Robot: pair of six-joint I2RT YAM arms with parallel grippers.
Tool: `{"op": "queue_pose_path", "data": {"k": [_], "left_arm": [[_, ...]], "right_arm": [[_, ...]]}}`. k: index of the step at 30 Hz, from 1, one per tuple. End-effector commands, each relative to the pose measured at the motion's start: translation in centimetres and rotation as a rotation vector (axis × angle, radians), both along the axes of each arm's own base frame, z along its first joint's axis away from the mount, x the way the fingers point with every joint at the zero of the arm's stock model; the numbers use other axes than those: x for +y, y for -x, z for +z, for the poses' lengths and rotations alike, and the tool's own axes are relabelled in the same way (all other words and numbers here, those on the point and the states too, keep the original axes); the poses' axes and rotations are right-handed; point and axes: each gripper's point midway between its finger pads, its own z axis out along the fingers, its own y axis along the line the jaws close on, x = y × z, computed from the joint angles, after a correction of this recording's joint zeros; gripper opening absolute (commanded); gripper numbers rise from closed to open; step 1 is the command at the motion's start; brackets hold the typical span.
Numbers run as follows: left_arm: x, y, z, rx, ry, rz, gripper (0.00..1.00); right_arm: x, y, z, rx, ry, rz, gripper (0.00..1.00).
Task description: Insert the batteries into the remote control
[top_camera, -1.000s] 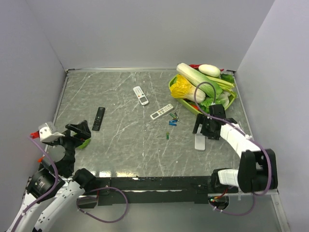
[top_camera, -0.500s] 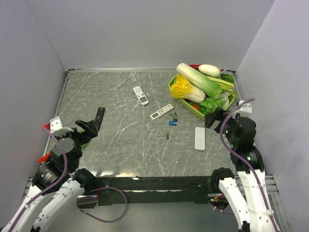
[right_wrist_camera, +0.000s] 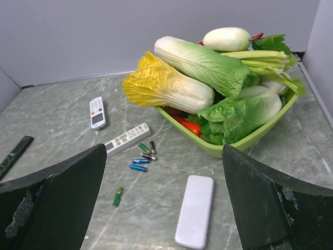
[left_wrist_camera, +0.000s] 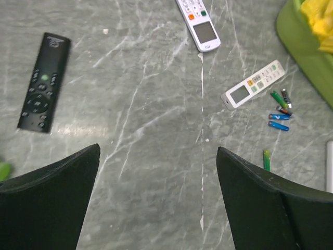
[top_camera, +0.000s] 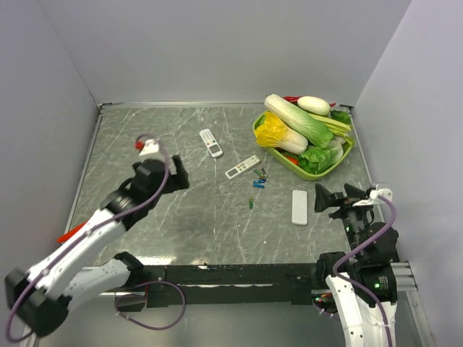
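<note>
Step in hand: approach, with no cell picked up yet. Left jaws and right jaws stand wide open and empty. Next move: pinch one of the batteries (left_wrist_camera: 279,116) precisely off the worktop (left_wrist_camera: 156,172).

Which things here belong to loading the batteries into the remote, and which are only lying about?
For the job:
batteries, plus one green battery lying apart
a remote, though I cannot tell which one: black remote, white remote with orange button, slim white remote, plain white remote

Lying about:
green basket
vegetables in it
</note>
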Motion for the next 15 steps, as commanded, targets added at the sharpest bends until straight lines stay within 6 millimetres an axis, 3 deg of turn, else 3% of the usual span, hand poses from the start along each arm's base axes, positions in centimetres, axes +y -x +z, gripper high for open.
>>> {"op": "queue_pose_path", "data": {"k": [1, 2, 3, 4, 5, 6, 7, 8, 9, 11, 12, 14, 15], "left_arm": [[-3.0, -3.8, 0.7, 0.043, -0.008, -0.075, 0.97], [-2.7, -4.9, 0.9, 0.057, 0.001, -0.063, 0.97], [-2.6, -5.8, -1.1, 0.126, -0.026, -0.056, 0.97], [-2.2, -6.5, -1.7, 0.153, -0.037, -0.05, 0.97], [-1.0, -7.8, -1.5, 0.165, -0.027, -0.02, 0.97], [-0.3, -8.6, -3.5, 0.228, -0.053, 0.0, 0.97], [0.7, -9.3, -4.0, 0.25, -0.069, 0.02, 0.97], [2.8, -10.5, -4.0, 0.259, -0.07, 0.08, 0.97], [3.8, -11.2, -5.5, 0.307, -0.086, 0.104, 0.97], [6.9, -12.5, -6.2, 0.33, -0.1, 0.168, 0.97], [7.6, -12.9, -7.8, 0.377, -0.11, 0.176, 0.97], [9.6, -13.7, -8.7, 0.42, -0.117, 0.202, 0.97], [10.0, -13.9, -10.4, 0.471, -0.114, 0.197, 0.98]], "right_arm": [[-0.1, 0.7, -0.4, -0.078, 0.052, 0.005, 1.0], [0.0, 0.8, -0.6, -0.086, 0.048, 0.009, 1.0], [0.1, 0.7, -0.9, -0.083, 0.046, 0.016, 1.0], [0.1, 1.2, -0.5, -0.118, 0.049, 0.019, 1.0], [0.1, 1.4, -0.5, -0.122, 0.065, 0.021, 1.0], [0.0, 1.4, -0.4, -0.125, 0.065, 0.016, 1.0], [0.0, 1.4, -0.5, -0.126, 0.061, 0.016, 1.0], [0.2, 1.3, -0.5, -0.128, 0.058, 0.024, 1.0], [0.7, 1.4, -0.3, -0.14, 0.06, 0.052, 0.99], [1.0, 1.5, -0.3, -0.146, 0.067, 0.07, 1.0], [1.0, 1.5, -0.3, -0.149, 0.065, 0.07, 1.0], [0.8, 1.5, -0.3, -0.155, 0.069, 0.062, 1.0], [0.8, 1.6, -0.2, -0.162, 0.071, 0.061, 1.0]]}}
